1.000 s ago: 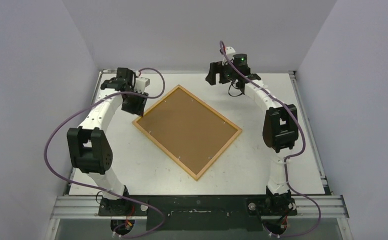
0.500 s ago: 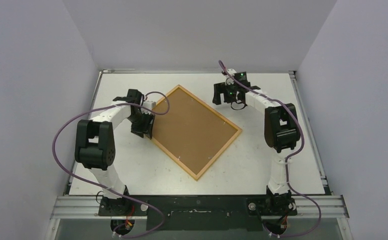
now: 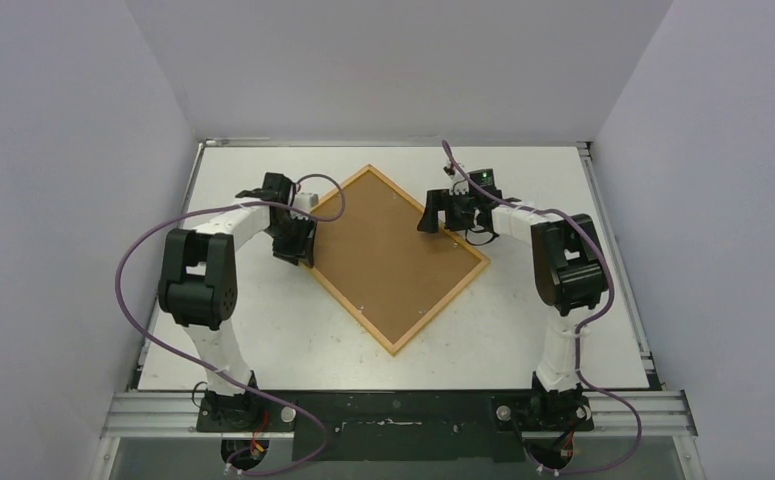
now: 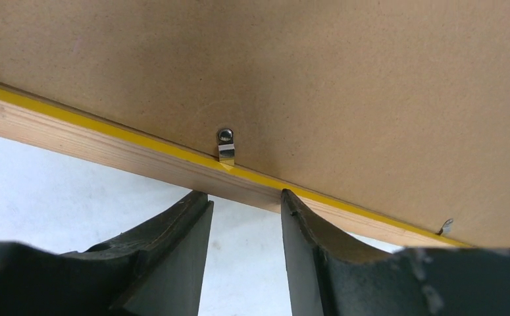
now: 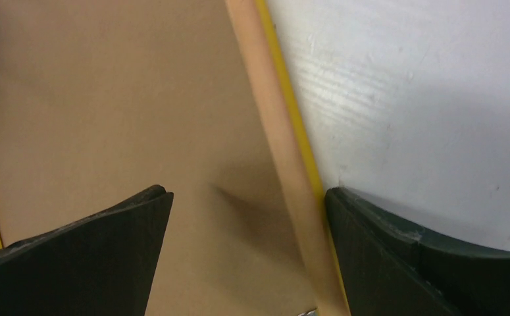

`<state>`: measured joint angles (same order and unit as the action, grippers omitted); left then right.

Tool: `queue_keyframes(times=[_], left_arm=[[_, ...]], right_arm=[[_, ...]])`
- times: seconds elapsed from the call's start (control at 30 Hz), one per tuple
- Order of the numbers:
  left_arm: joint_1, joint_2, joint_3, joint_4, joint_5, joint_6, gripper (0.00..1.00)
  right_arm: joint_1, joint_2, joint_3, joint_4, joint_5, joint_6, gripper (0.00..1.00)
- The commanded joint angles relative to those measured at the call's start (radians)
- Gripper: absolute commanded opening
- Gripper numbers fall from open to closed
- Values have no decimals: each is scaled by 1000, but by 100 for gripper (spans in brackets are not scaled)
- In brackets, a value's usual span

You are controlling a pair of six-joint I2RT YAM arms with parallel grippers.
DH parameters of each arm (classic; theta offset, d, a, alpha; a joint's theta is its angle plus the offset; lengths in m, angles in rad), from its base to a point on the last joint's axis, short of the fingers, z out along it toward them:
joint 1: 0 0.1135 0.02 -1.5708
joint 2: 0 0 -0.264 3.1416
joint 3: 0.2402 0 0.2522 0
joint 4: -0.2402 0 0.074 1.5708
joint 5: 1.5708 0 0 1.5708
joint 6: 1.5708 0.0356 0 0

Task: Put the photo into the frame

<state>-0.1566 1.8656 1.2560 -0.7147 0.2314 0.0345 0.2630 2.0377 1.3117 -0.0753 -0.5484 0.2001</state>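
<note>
The frame (image 3: 353, 310) lies face down on the table, turned like a diamond, with the brown backing panel (image 3: 393, 250) filling it. The photo is hidden from view. My left gripper (image 3: 298, 240) is open at the frame's left edge. In the left wrist view its fingertips (image 4: 199, 197) touch the pale wood rim (image 4: 107, 145) just below a metal clip (image 4: 226, 145). My right gripper (image 3: 441, 212) is open at the upper right edge. In the right wrist view it (image 5: 247, 191) straddles the rail (image 5: 272, 112), one finger over the panel (image 5: 107, 99), the other over the table.
The white table (image 3: 263, 330) is walled on the left, back and right. A second metal clip (image 4: 445, 227) sits further along the left rail. Purple cables loop beside both arms.
Both grippers have come in from the back of the table to the frame's edges. The frame has shifted and turned slightly, its top corner going right and back.
</note>
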Motion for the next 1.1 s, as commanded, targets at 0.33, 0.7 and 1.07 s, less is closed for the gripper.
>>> queue_keyframes(times=[0.33,0.7,1.07], left_arm=[[8,279,459,91,-61,7,39],[61,118,401,-41,30,91,56],[58,117,263,-4,16,117,54]], right_arm=[[203,-372,-371,62,188,181,90],[198,-419,-271,-75,354,160,90],[-66,-429,-382,322,-89,503,90]])
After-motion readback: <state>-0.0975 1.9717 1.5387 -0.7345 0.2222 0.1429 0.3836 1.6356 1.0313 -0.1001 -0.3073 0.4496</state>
